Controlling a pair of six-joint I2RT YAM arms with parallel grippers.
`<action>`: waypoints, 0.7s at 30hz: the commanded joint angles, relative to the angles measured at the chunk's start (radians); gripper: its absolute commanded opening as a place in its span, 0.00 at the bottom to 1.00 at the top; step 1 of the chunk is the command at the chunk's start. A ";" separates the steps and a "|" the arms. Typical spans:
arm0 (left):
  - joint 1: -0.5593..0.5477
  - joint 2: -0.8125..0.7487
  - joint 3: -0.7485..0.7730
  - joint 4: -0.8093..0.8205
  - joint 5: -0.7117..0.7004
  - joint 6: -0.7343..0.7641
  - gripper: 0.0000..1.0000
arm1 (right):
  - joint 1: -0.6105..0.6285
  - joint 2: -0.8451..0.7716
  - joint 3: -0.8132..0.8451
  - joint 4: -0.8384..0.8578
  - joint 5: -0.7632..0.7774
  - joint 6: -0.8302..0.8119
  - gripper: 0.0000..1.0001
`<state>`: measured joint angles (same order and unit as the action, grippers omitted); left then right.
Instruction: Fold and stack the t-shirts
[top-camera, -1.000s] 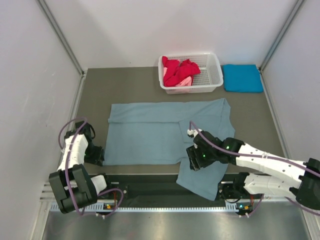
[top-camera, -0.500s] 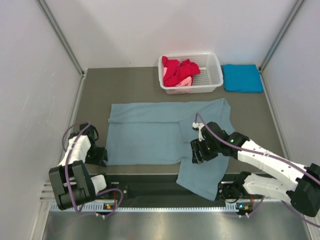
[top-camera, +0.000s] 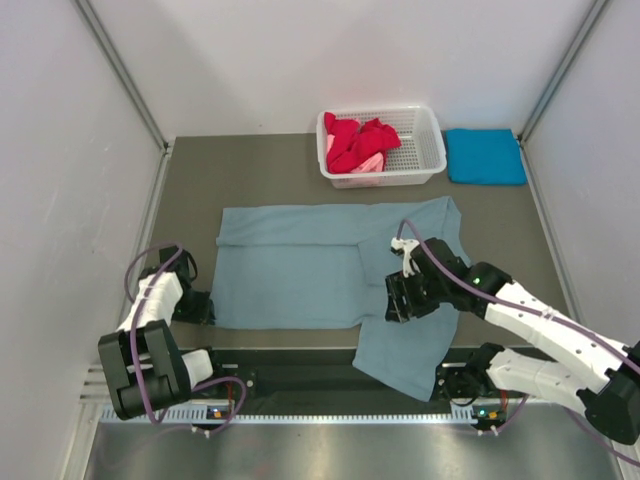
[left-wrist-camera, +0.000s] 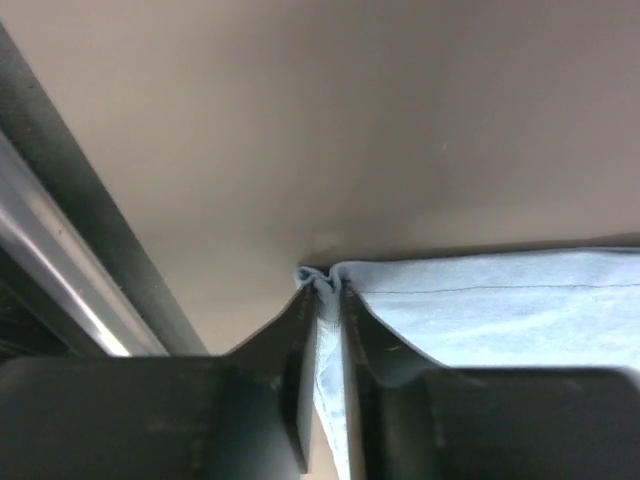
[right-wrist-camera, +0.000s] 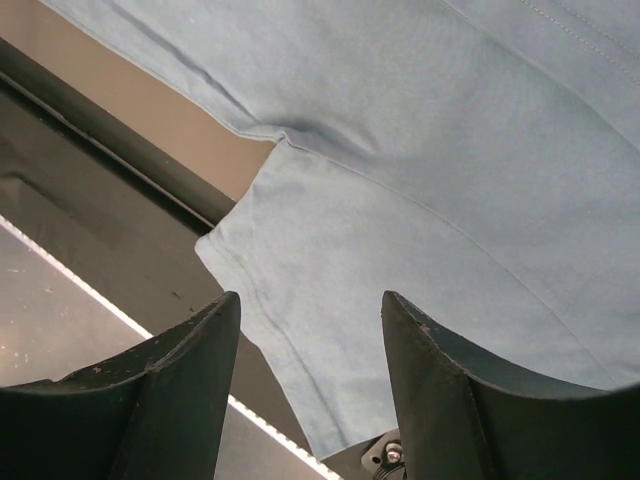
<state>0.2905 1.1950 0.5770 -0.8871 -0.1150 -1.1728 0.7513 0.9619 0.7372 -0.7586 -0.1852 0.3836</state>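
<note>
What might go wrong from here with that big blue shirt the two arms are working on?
1. The left gripper pinches only the very corner of the grey-blue t-shirt; such a small bite may slip out on lifting.
2. The right gripper hangs open above the cloth, holding nothing, so a pull from one side alone might drag the shirt askew.
3. One sleeve drapes over the near edge of the table and could snag there.
</note>
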 joint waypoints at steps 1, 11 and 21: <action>-0.005 0.011 -0.028 0.065 -0.066 0.022 0.10 | -0.009 -0.006 0.056 -0.038 -0.006 -0.020 0.59; -0.005 0.093 0.075 0.074 -0.094 0.139 0.00 | 0.072 0.084 -0.021 -0.120 -0.082 0.034 0.52; -0.004 0.138 0.126 0.106 -0.072 0.170 0.00 | 0.370 0.057 -0.113 -0.128 0.065 0.323 0.56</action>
<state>0.2848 1.3216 0.6670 -0.8700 -0.1364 -1.0180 1.0595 1.0615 0.6224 -0.8680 -0.1963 0.5808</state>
